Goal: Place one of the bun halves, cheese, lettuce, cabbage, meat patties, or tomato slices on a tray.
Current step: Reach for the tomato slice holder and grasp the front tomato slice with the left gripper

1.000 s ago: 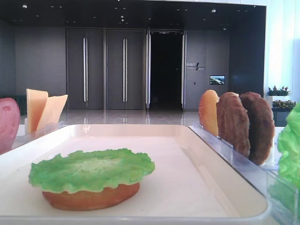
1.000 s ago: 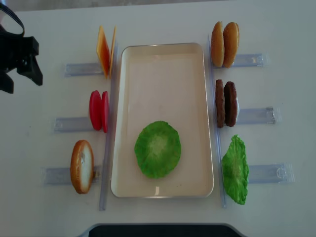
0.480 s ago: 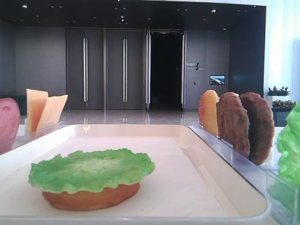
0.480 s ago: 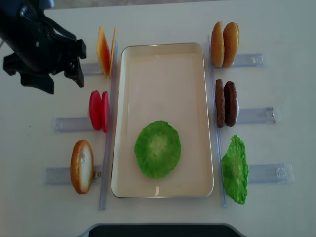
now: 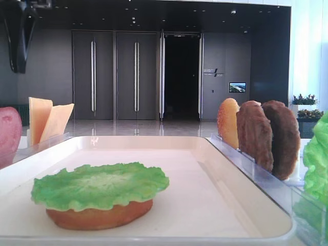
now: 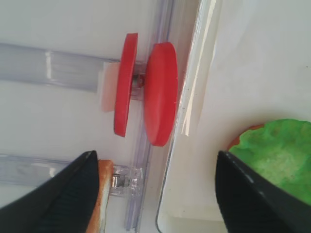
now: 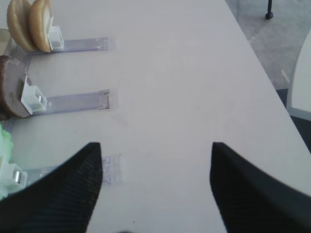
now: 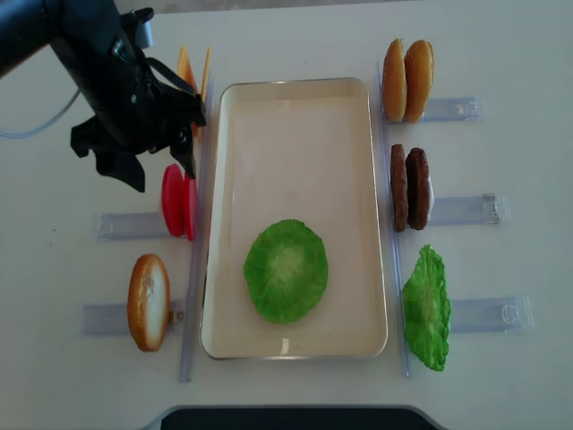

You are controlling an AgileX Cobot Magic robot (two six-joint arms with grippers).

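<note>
The black left end effector (image 8: 154, 166) hangs in the upper left of the overhead view with its fingers spread wide and nothing between them, above the two flat round red tomato slices (image 8: 178, 201) standing on edge in a clear plastic rack (image 8: 125, 224). In the left wrist view the two dark fingertips (image 6: 73, 194) frame those slices from below. The black right end effector (image 7: 155, 189) shows only in its own wrist view, at the lower edge, also spread apart and holding nothing over the bare white desk (image 7: 184, 87).

The large cream-white rectangular tray (image 8: 295, 116) lies at the middle of the overhead view. On its lower half sits a bright green ruffled lettuce leaf (image 8: 286, 270) lying on a golden-brown bun half (image 5: 97, 216). Left of the tray, thin pale orange cheese slices (image 8: 185, 76) stand at the upper left and another bun half (image 8: 149, 302) at the lower left. Right of the tray stand two more bun halves (image 8: 407, 80), two dark brown meat patties (image 8: 409, 188) and a second lettuce leaf (image 8: 427, 308).
</note>
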